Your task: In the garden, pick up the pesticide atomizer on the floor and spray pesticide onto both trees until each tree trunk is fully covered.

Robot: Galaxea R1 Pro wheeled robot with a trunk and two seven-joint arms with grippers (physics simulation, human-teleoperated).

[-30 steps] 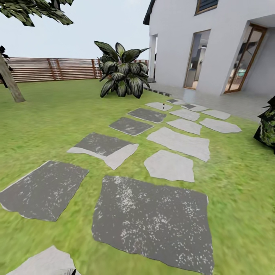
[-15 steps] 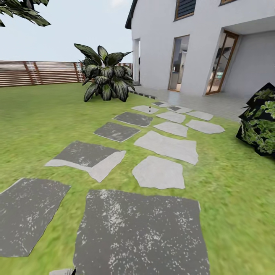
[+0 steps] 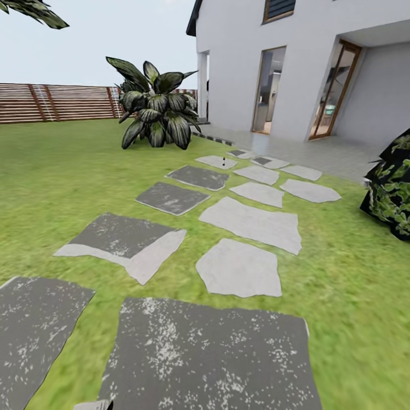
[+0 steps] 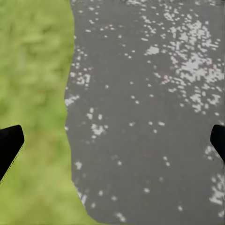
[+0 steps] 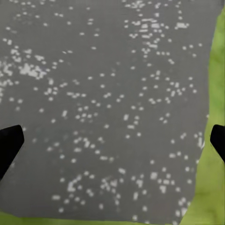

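My left gripper [image 4: 112,145] hangs open over the edge of a dark speckled stepping stone [image 4: 150,112], with grass beside it and nothing between its black fingertips [image 4: 10,143]. My right gripper [image 5: 112,143] is open too, above a dark stone [image 5: 108,108], and holds nothing. In the head view a tiny dark-topped upright object [image 3: 224,162] stands on a far pale stone; I cannot tell whether it is the pesticide atomizer. A few tree leaves [image 3: 37,12] show at the top left. The tree trunks are out of view.
Stepping stones [image 3: 249,223] run across the lawn [image 3: 62,171] toward a white house [image 3: 296,68] with a paved patio. A broad-leaved plant [image 3: 155,117] stands ahead on the left, a dark bush [image 3: 393,191] at the right edge, and a slatted wooden fence [image 3: 51,102] at the back left.
The head camera has swung right and moved forward. The leaning trunk at the left edge has left the picture and the bush at the right shows more. Nothing in the garden moved.
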